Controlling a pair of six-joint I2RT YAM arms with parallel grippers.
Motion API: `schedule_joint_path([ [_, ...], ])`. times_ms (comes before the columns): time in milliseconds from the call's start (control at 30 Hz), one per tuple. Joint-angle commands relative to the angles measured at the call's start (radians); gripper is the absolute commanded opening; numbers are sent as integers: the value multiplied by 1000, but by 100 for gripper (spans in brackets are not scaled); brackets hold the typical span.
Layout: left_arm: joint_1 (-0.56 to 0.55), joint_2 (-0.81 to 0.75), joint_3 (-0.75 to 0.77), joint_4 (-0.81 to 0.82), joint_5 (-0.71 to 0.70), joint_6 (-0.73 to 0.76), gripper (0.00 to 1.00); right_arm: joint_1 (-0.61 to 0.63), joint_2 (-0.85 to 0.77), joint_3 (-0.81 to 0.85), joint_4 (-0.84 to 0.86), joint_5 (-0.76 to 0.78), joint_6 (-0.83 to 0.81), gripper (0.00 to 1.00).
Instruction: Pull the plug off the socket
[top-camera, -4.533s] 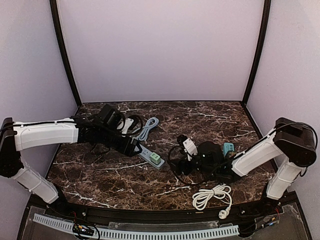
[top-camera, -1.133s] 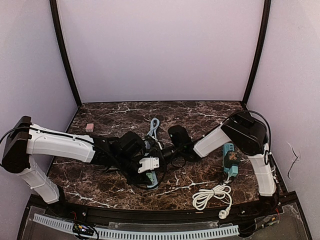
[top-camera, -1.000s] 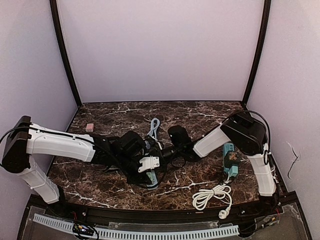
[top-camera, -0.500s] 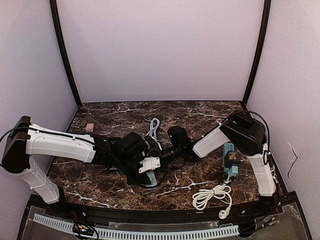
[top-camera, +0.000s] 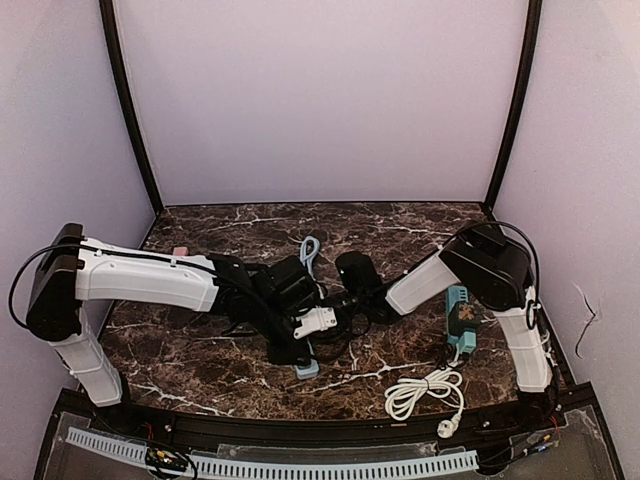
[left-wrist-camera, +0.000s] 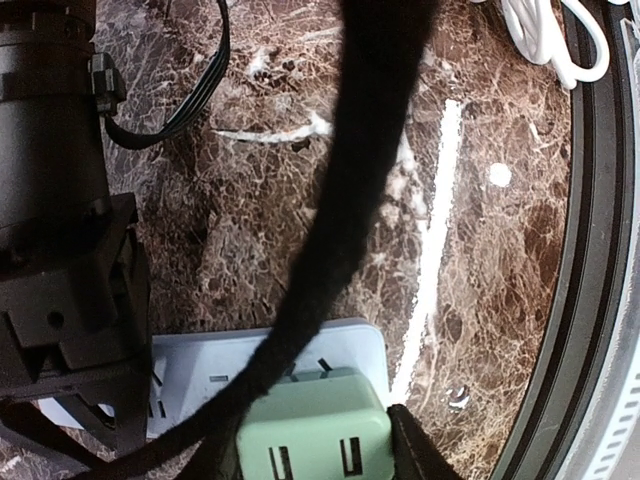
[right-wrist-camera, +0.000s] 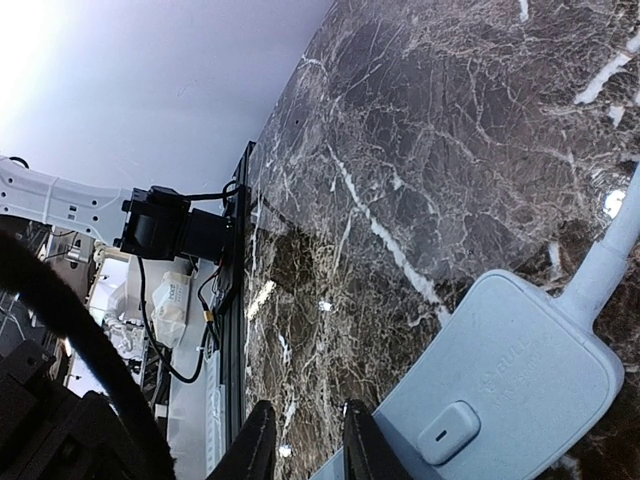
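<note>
The socket is a pale blue power strip (left-wrist-camera: 190, 375) lying flat on the marble table; its near end (top-camera: 306, 368) shows in the top view. A mint green plug (left-wrist-camera: 315, 425) sits in it. My left gripper (left-wrist-camera: 315, 455) is shut on this plug, one finger (left-wrist-camera: 425, 455) against its right side, the other hidden behind a black cable (left-wrist-camera: 345, 190). My right gripper (right-wrist-camera: 305, 445) is partly open and closing; its fingers stand close together at the strip's switch end (right-wrist-camera: 500, 370), one finger (right-wrist-camera: 362, 440) over the strip's edge. In the top view both grippers (top-camera: 305, 340) (top-camera: 328, 300) meet at the table's centre.
The strip's pale cord (top-camera: 308, 248) runs toward the back. A coiled white cable (top-camera: 425, 392) lies at the front right, and a teal strip (top-camera: 461, 318) sits by the right arm. A small pink object (top-camera: 181, 252) is at the left. The table's front rail (left-wrist-camera: 600, 300) is close.
The left arm has swung right and forward with the plug in its grip, and the strip's end now pokes out nearer the front. The right gripper's fingers have drawn together.
</note>
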Motion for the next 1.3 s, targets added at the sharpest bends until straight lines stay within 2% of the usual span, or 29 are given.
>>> schedule_joint_path([
  [0,5,-11,10,34,2,-13,19,11,72,-24,-124,70,-20,24],
  [200,3,-195,-153,250,-47,27,16,10,78,-27,-126,81,-25,22],
  [333,-6,-272,-193,317,-92,76,15,11,80,-28,-131,86,-30,22],
  [400,-14,-271,-181,307,-137,102,14,9,80,-32,-132,88,-31,22],
  [500,-13,-221,-138,246,-132,53,15,11,81,-31,-140,96,-37,21],
  [633,22,-118,-18,133,5,-54,17,10,78,-32,-152,102,-52,21],
  [800,54,-50,18,95,115,-110,19,11,78,-34,-156,100,-54,21],
  [933,54,-89,-6,107,171,-73,18,10,76,-33,-153,100,-53,21],
  [1067,55,-159,-48,124,153,-42,18,9,77,-32,-148,98,-51,21],
  [1267,54,-185,-17,22,133,-44,18,9,54,-45,-107,89,-31,24],
])
